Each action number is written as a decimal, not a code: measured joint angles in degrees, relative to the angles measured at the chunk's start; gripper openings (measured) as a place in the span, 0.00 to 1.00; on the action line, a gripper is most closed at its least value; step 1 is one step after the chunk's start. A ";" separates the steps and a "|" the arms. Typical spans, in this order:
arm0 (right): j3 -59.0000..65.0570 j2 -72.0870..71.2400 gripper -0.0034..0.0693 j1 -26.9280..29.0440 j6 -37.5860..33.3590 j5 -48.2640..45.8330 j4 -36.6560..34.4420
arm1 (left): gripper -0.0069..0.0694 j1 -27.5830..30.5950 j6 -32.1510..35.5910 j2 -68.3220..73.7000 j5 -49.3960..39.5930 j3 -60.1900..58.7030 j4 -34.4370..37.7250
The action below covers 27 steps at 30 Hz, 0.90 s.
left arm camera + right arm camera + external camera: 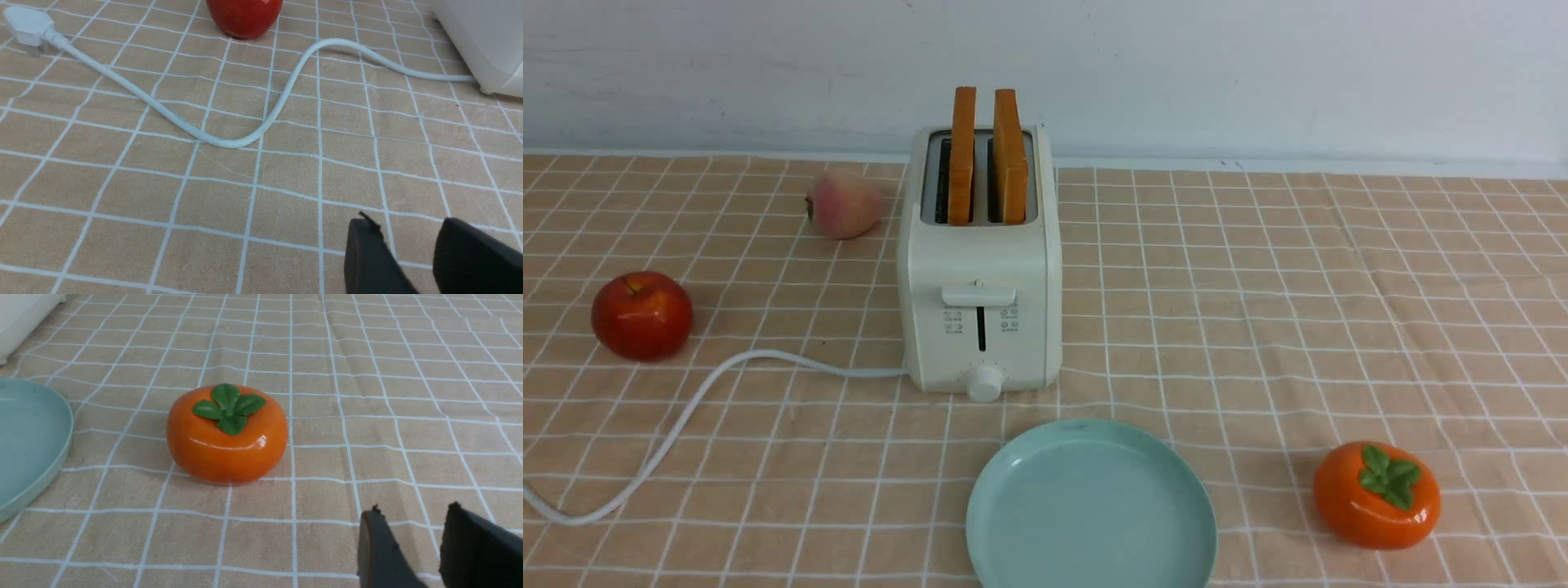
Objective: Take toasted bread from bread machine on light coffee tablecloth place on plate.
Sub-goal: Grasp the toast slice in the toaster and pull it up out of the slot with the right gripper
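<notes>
Left gripper (pixel 408 222) and right gripper (pixel 414 510) hang part-open, empty; I fear pinching one toasted bread slice (pixel 962 155) drags its neighbour (pixel 1010 155) or tips the bread machine (pixel 980 310).

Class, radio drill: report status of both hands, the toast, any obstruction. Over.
Left hand, right hand open, empty. Left slice, right slice upright in toaster. Plate bare; nothing between.

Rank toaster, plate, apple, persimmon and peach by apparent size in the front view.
1. Toaster and plate: too close to rank; the plate is nearer and cropped.
2. Persimmon, nearer the camera.
3. Apple.
4. Peach, farthest back.
</notes>
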State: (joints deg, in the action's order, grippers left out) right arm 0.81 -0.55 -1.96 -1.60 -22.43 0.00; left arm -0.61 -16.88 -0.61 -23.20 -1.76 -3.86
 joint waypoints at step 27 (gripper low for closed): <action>0.54 0.00 0.38 0.00 0.00 4.48 0.00 | 0.40 0.00 0.00 0.00 0.00 0.00 0.00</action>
State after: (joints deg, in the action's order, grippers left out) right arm 1.34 -0.55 -1.96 -1.60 -17.94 0.00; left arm -0.61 -16.88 -0.61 -23.20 -1.76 -3.86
